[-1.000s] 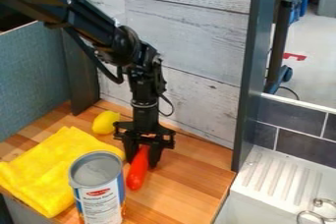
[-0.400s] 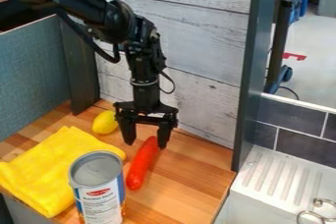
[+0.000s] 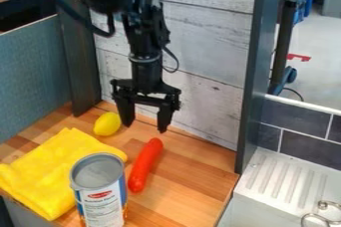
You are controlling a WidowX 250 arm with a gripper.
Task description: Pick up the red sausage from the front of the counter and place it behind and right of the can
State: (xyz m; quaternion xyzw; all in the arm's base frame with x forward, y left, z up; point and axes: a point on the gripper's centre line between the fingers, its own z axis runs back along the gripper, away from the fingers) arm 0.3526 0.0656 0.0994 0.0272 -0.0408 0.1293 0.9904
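The black gripper [image 3: 144, 125] hangs open above the back of the wooden counter, with nothing between its fingers. Below it, apart from it, a long red-orange object [image 3: 144, 165] with rounded ends lies on the wood, slanting toward the front. A yellow lemon-shaped object [image 3: 107, 124] rests just left of and below the gripper. At the left a yellow cloth [image 3: 52, 172] is spread over the counter. In front of the cloth's right part stands an upright can [image 3: 99, 191] with a grey top and a blue and white label.
Behind the wooden counter [image 3: 193, 186] rises a whitewashed plank wall [image 3: 193, 37]. A dark upright panel [image 3: 254, 71] edges the counter's right side. Beyond it is a white ribbed sink ledge [image 3: 283, 176] with metal rings. A blue-grey partition [image 3: 33, 74] stands at the left.
The gripper has opened and risen away from the red-orange object, which it was around a second ago. The object lies on the counter; the lemon, cloth and can have not moved.
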